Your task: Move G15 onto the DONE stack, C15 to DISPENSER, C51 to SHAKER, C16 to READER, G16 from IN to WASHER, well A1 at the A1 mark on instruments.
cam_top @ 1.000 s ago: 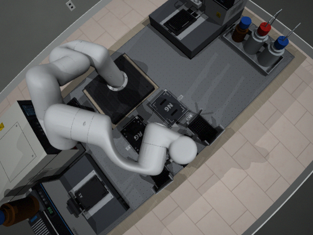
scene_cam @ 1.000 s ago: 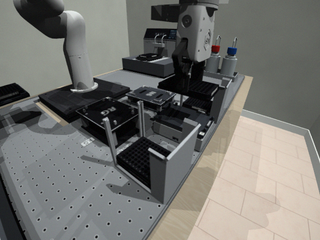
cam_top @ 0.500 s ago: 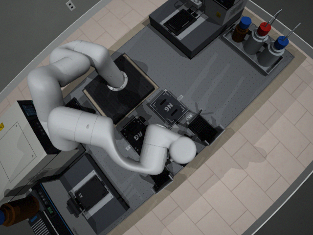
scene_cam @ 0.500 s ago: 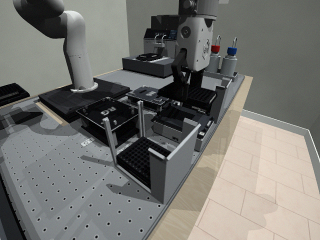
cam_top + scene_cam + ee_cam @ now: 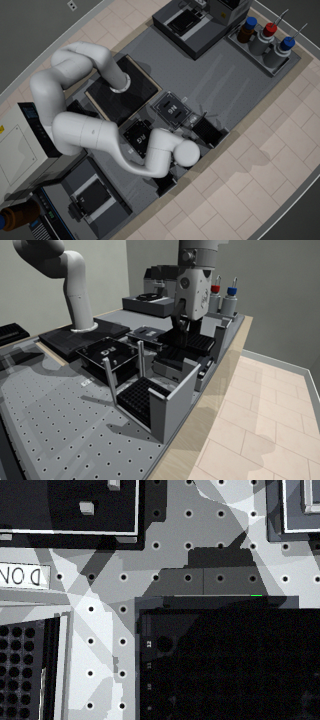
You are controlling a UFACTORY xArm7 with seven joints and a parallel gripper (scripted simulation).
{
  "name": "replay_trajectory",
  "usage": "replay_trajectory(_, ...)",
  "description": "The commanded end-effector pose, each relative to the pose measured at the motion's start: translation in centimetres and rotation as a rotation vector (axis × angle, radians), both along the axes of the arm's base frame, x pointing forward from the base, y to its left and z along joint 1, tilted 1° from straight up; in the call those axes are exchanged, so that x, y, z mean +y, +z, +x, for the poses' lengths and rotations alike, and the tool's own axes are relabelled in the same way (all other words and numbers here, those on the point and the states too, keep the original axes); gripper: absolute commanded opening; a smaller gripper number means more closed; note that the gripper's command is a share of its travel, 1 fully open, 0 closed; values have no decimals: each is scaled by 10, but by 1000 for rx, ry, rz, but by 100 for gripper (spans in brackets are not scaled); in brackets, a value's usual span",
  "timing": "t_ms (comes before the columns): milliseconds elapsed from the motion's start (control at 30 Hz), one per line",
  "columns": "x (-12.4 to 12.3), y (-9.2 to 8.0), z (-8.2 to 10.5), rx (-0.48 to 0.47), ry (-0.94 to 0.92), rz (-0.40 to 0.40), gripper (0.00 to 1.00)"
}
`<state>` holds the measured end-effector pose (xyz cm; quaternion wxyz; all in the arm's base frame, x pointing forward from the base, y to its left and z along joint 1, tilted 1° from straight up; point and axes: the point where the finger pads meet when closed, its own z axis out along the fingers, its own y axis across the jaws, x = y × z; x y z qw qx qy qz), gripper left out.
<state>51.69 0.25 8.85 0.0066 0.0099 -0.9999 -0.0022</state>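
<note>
1. Standing at the far left of the tabletop (image 5: 64, 420), the white arm (image 5: 77, 304) rises from a black base plate (image 5: 51, 342).
2. Right of it sits a dark nest marked RG (image 5: 108, 352), and beyond that, farther back, a nest marked N6 (image 5: 147, 334).
3. Near the front edge stands a grey rack (image 5: 180, 395) with a black well plate (image 5: 134, 397) low inside it. The wrist view shows a DONE label (image 5: 22, 575) beside this rack.
4. The jaws are clenched on a second black plate (image 5: 199, 342), gripping it across the middle. This plate hangs level just above a small grey instrument (image 5: 168, 369) that sits between the near rack and a farther rack (image 5: 219, 340). Its label cannot be read.
5. At the far right stand a red-capped bottle (image 5: 215, 302) and a blue-capped bottle (image 5: 230, 303).
</note>
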Motion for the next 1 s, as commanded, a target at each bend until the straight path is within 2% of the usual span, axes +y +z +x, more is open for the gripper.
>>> replay_trajectory(0, 1, -1, 2, -6, 0, 0, 0)
replay_trajectory(300, 1, -12, 2, -6, 0, 0, 0)
replay_trajectory(967, 1, -12, 1, -6, 0, 0, 0)
